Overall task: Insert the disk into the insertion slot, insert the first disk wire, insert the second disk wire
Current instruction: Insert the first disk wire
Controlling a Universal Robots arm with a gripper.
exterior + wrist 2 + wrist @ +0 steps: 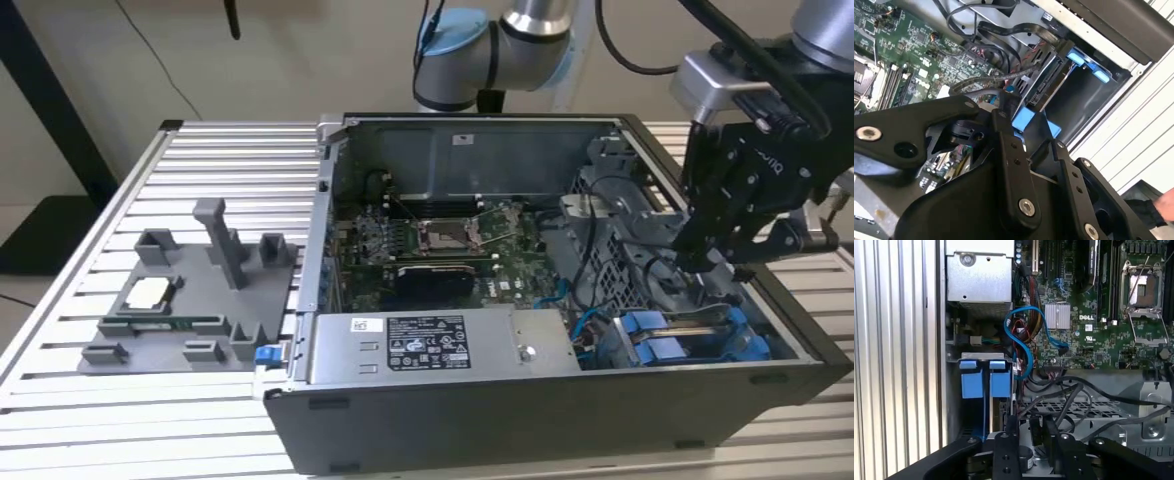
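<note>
Two blue carrier tabs (971, 385) seated in insertion slot (981, 356); hand (701, 265) over case (534, 400), grip cannot tell.

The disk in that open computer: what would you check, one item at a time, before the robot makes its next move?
1. Disk sitting in the insertion slot: ok, it appears seated.
2. Hand over the slot's corner of the case in the exterior view: ok.
3. A wire held in the hand: cannot tell.
4. Blue wire plugged into the disk: cannot tell; it loops beside the slot.
5. Black cables out of the hand's way: not ok, they cross close by it and might snag.
</note>
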